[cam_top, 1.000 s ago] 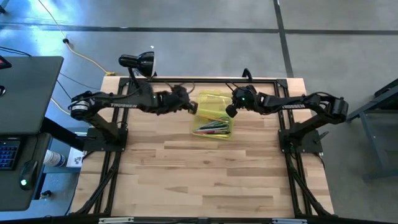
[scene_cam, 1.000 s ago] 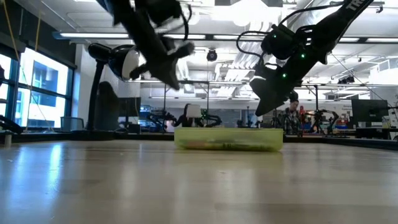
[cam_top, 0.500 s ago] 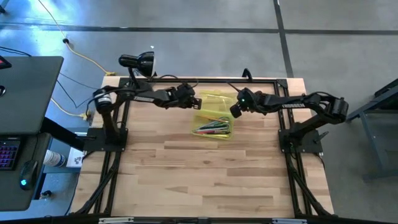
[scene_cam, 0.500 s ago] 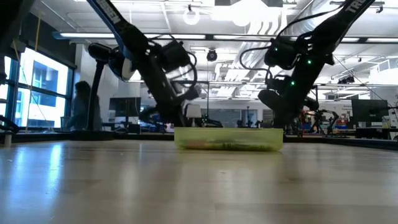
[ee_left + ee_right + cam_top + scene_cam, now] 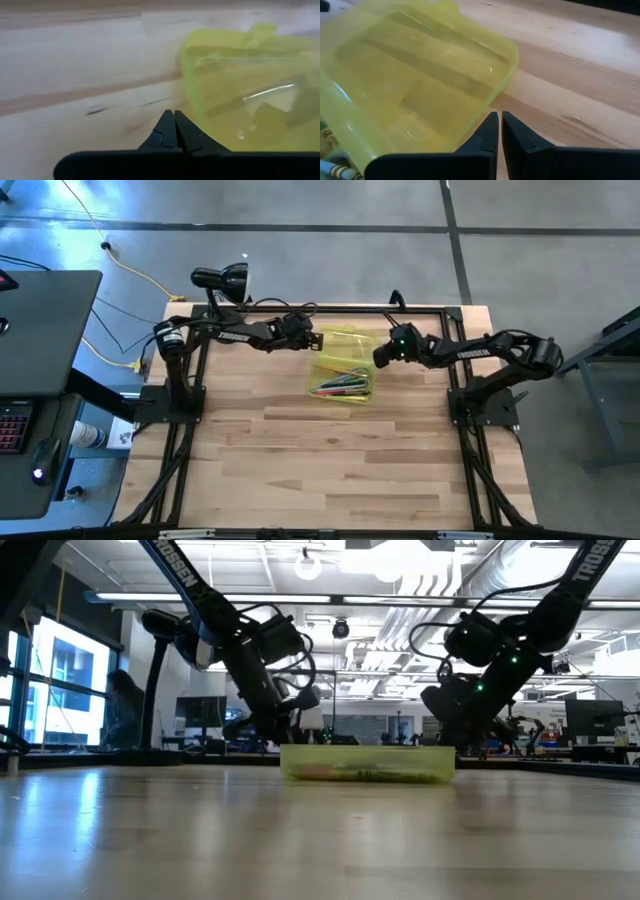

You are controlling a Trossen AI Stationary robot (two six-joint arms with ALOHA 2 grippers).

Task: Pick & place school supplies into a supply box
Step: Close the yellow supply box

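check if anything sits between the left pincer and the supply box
Nothing visible does. The shut left pincer points at bare table just beside the supply box, with only wood between them.

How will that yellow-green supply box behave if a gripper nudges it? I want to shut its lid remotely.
The supply box looks like thin translucent plastic, so probably light and apt to slide on the smooth wooden table. Its lid lies open, likely flexing at the hinge. Both grippers, left and right, are shut beside it.
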